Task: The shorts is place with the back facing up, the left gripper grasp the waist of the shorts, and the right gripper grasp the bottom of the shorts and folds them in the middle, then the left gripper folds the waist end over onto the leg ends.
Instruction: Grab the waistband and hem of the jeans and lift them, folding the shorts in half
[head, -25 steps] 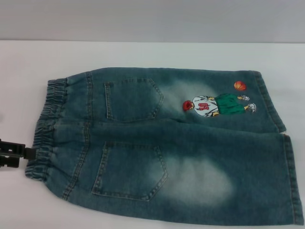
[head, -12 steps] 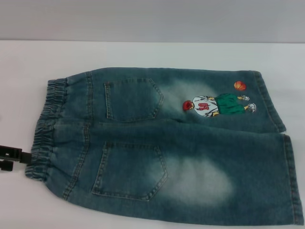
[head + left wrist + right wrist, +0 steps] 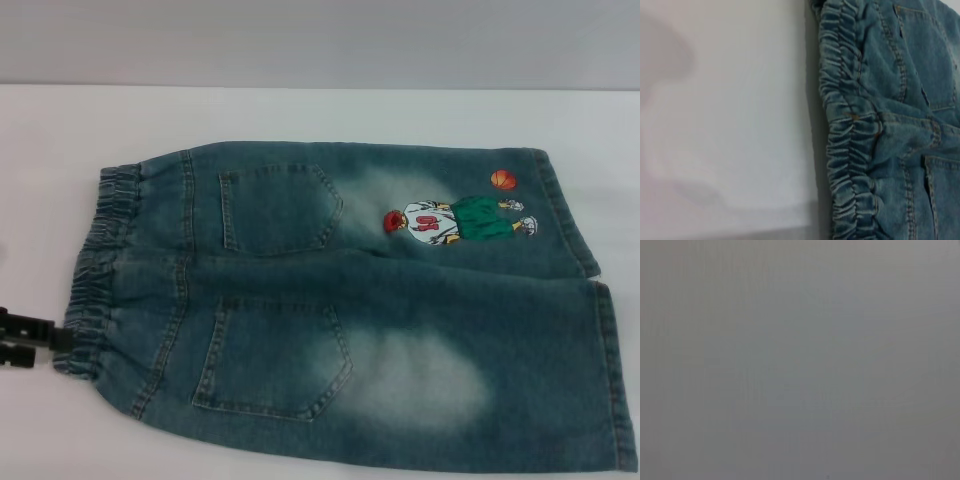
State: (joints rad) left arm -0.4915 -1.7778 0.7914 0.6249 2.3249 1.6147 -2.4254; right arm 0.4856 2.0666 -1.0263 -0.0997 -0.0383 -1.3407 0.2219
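The shorts (image 3: 350,310) lie flat on the white table (image 3: 300,115), back up, with both patch pockets showing. The ruffled waist (image 3: 100,255) points left and the leg ends (image 3: 612,370) point right, near the embroidered basketball figure (image 3: 455,220). My left gripper (image 3: 45,343) shows at the left edge as two black fingers, open, just beside the near corner of the waist. The left wrist view shows the gathered waist (image 3: 850,130) close up, with bare table beside it. The right gripper is out of view, and its wrist view shows only a blank grey surface.
White table surface (image 3: 60,130) surrounds the shorts at the left and back. A grey wall (image 3: 320,40) runs behind the table. The shorts' near edge and right hem reach the picture's edges.
The left gripper has slid a little toward the near edge, along the outside of the waistband. The shorts have not moved.
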